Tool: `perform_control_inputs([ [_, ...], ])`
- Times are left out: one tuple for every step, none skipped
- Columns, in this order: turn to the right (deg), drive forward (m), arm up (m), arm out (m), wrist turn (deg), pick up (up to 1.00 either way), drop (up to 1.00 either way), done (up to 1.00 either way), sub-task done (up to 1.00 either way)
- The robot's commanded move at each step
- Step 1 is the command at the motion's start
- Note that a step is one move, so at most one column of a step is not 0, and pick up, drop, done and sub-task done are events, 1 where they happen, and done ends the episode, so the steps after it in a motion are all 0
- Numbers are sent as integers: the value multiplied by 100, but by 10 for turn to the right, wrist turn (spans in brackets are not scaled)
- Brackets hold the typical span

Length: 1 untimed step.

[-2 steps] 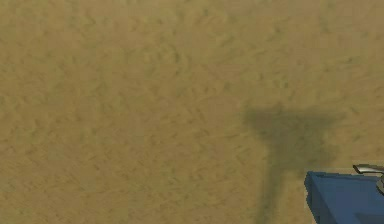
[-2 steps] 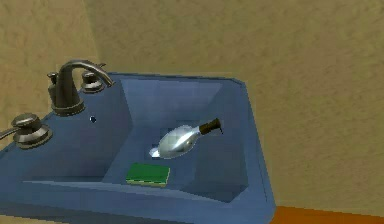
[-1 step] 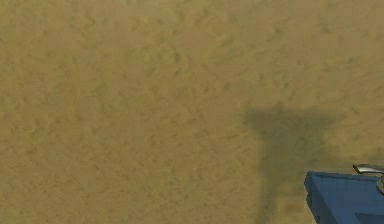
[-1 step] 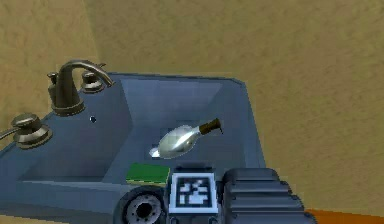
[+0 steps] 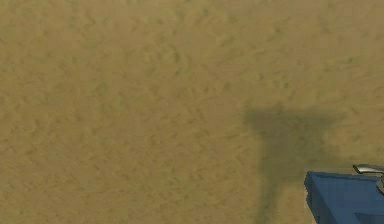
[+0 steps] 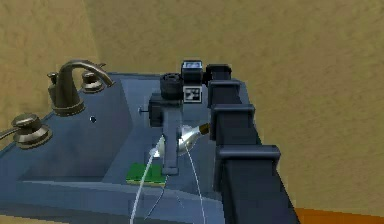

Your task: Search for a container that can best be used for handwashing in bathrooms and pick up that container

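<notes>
My arm (image 6: 235,140) rises as a dark bar over a blue sink counter (image 6: 60,170) in the arm side view. At its far end sits the gripper (image 6: 170,175), with its dark body and thin pale fingers (image 6: 150,185) hanging over the sink basin (image 6: 115,125). A small shiny whitish object (image 6: 190,135) lies beside the gripper's body, and a flat green thing (image 6: 145,176) lies in the basin below it. I cannot tell whether the gripper holds anything.
A bronze faucet (image 6: 75,85) and a round bronze handle (image 6: 28,130) stand at the basin's left rim. Tan walls close in behind the counter. In the forward view a tan wall (image 5: 150,100) stands close ahead, with a blue counter corner (image 5: 345,195) at bottom right.
</notes>
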Motion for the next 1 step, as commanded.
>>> perform_control_inputs([
  [0, 0, 0, 0, 450, 0, 0, 0, 0],
])
